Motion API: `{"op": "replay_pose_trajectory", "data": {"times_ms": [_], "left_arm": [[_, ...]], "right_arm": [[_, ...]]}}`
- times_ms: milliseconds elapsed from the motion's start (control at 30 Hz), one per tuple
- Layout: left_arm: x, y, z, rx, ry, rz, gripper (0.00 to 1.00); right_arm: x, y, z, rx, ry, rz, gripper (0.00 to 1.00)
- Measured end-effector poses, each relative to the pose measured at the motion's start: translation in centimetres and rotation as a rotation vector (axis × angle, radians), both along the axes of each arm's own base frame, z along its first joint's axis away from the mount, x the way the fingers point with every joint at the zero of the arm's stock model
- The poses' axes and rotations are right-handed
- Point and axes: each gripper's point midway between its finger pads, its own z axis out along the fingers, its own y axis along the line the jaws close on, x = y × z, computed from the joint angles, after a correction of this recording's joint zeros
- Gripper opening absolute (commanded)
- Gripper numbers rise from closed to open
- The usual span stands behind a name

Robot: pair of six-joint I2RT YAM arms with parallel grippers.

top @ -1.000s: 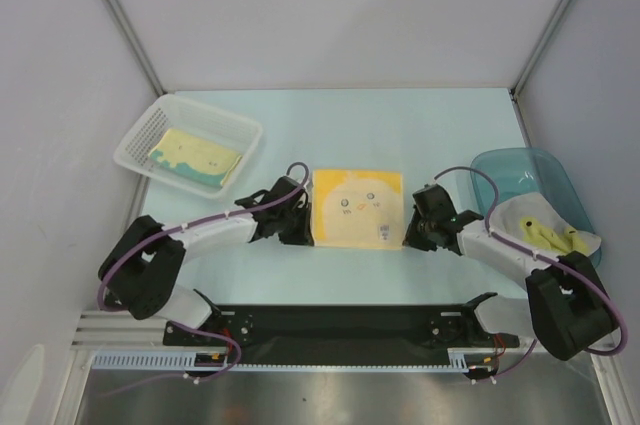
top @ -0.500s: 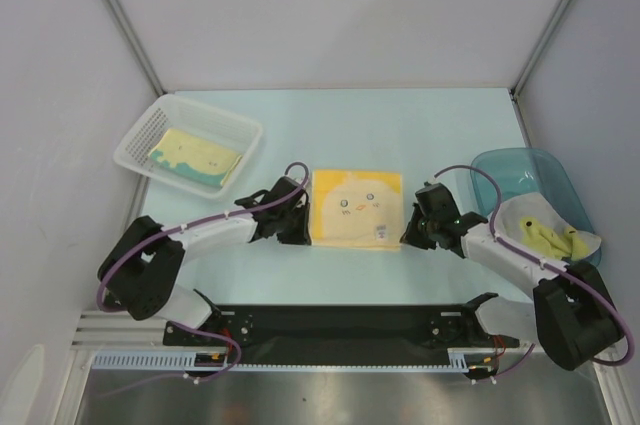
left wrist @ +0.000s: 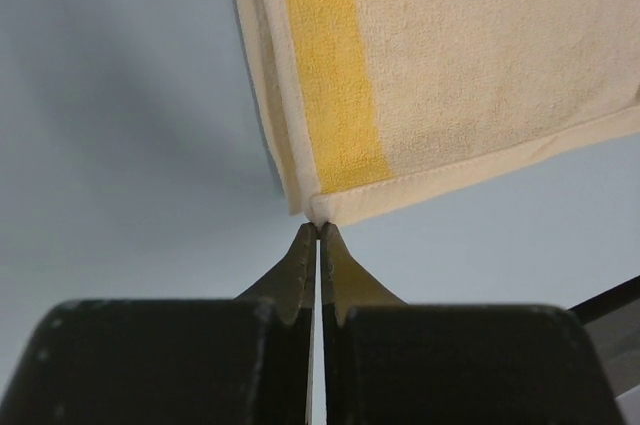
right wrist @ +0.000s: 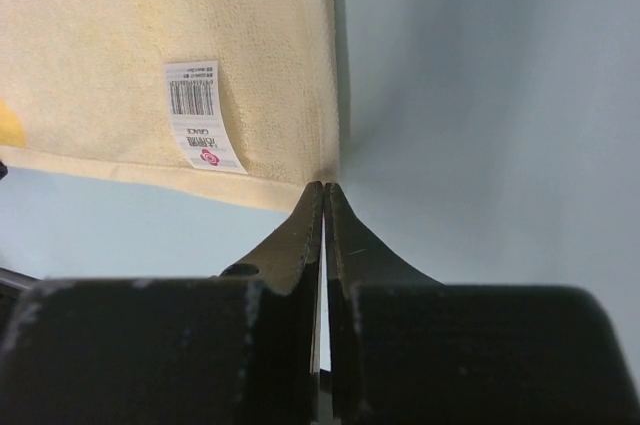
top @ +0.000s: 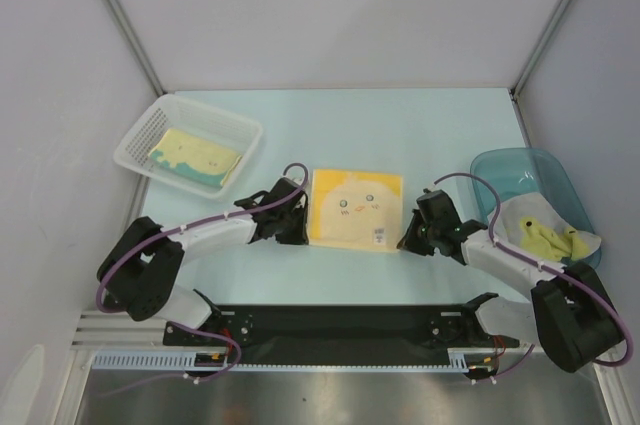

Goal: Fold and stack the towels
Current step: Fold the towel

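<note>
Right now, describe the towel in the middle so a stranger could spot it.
On the pale blue table, between the white basket on the left and the blue tub on the right, lies a flat square towel. Only it shows a chick face.

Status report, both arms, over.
Left gripper shut on chick towel, near-left corner; right gripper shut on its near-right corner. Towel flat, chick face up. White basket and blue tub well aside.
</note>
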Motion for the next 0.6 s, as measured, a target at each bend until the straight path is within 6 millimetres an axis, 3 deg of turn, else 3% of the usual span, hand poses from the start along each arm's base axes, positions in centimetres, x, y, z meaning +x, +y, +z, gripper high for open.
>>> {"op": "replay_pose_trajectory", "data": {"times_ms": [333,600], "left_arm": [[0.5,0.9,-0.1,0.044,-0.024,0.029,0.0],[-0.1,1.3,-1.3,0.051,-0.014,0.03,0.0]], "right_arm": [[0.0,1.1,1.0,0.062,-0.017,0.015,0.0],[-0.5,1.5,-0.3,0.084,-0.005,0.011,0.0]]}}
